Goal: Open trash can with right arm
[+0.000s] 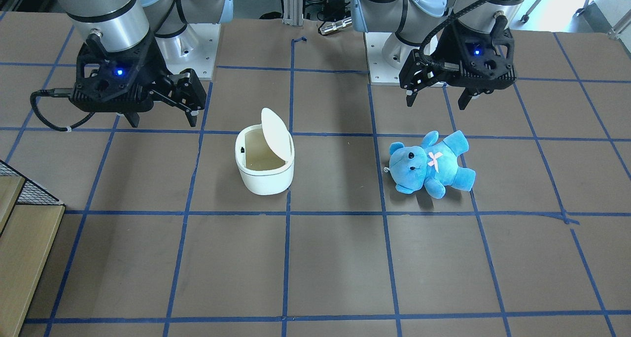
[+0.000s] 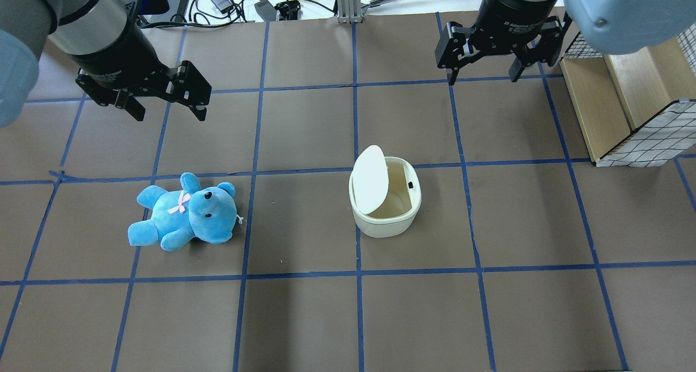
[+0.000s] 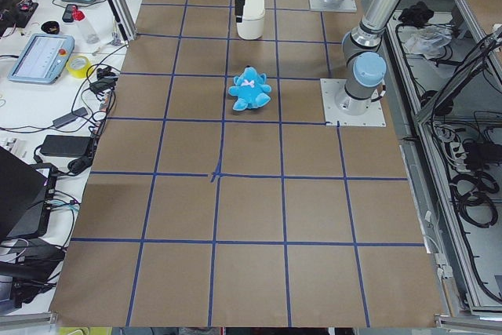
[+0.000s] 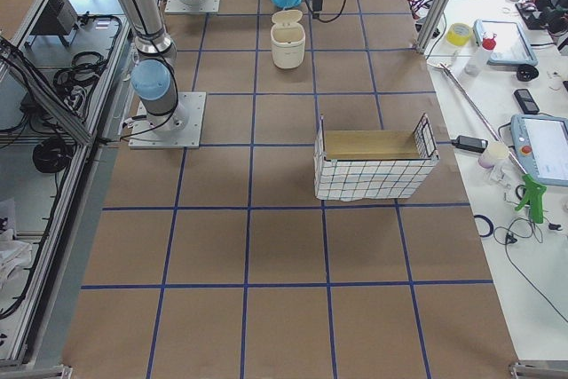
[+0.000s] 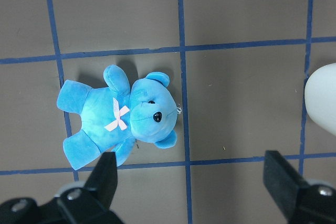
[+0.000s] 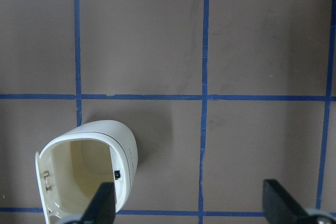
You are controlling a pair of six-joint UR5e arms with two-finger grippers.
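The white trash can (image 2: pixel 383 225) stands near the table's middle with its flip lid (image 2: pixel 371 179) tipped up on edge and its inside bare. It also shows in the front view (image 1: pixel 266 177) and the right wrist view (image 6: pixel 126 150). My right gripper (image 2: pixel 483 80) is open and empty. It hovers above the table, behind and to the right of the can, apart from it, and shows in the front view (image 1: pixel 162 120). My left gripper (image 2: pixel 169 116) is open and empty above and behind the blue teddy bear (image 2: pixel 185 214).
A wire-sided wooden box (image 2: pixel 625 105) stands at the table's right edge, close to the right arm. The teddy (image 1: pixel 429 164) lies on its back on the left half. Blue tape lines grid the brown table. Cables and tools lie beyond the far edge.
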